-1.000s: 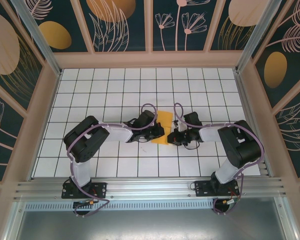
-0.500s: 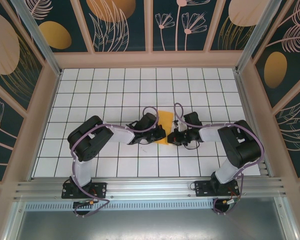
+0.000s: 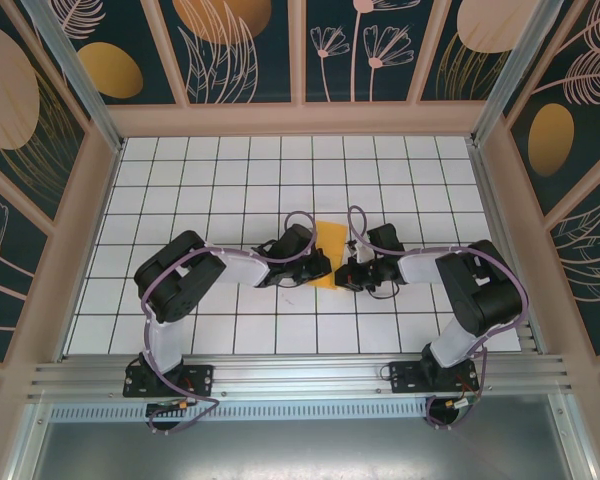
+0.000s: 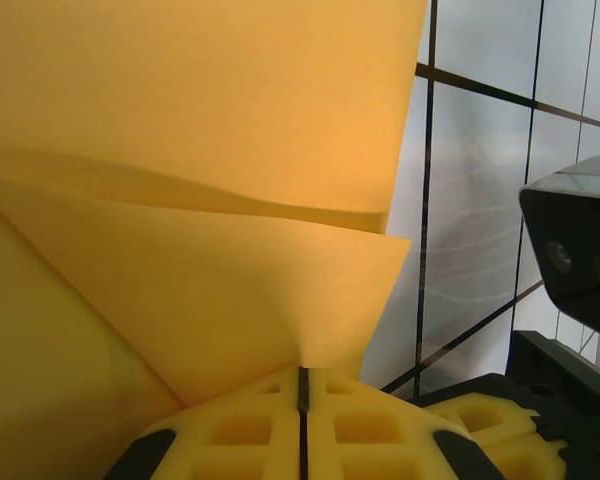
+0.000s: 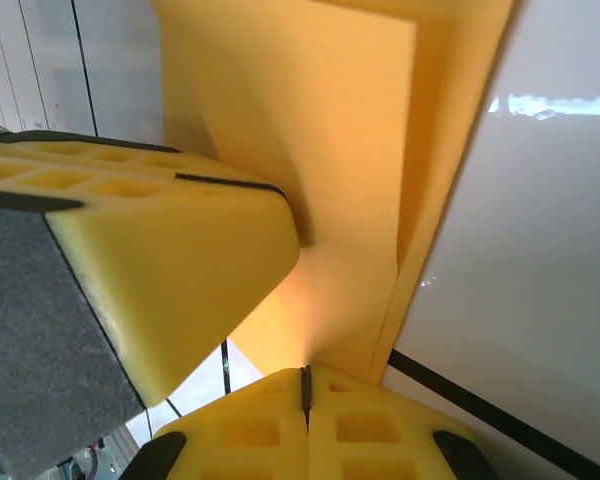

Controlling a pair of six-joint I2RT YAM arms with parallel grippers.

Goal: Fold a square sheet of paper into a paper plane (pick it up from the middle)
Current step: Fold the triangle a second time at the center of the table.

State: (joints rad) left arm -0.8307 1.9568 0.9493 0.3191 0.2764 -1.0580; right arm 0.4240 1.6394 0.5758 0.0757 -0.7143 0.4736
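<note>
Left arm (image 3: 230,268) shifted a bit right since a second ago, its elbow now nearer the centre. Left gripper (image 3: 318,270) sits slightly further over the left edge of the paper (image 3: 332,245), so less of the near-left corner shows and the visible patch is narrower at the near end. Barely any motion in the last half second.

Mid-way on the white tiled table (image 3: 230,180), the folded orange-yellow paper sheet (image 3: 331,248) sits between two grippers — left gripper (image 3: 318,268) at its left edge, right gripper (image 3: 342,273) at its right.
</note>
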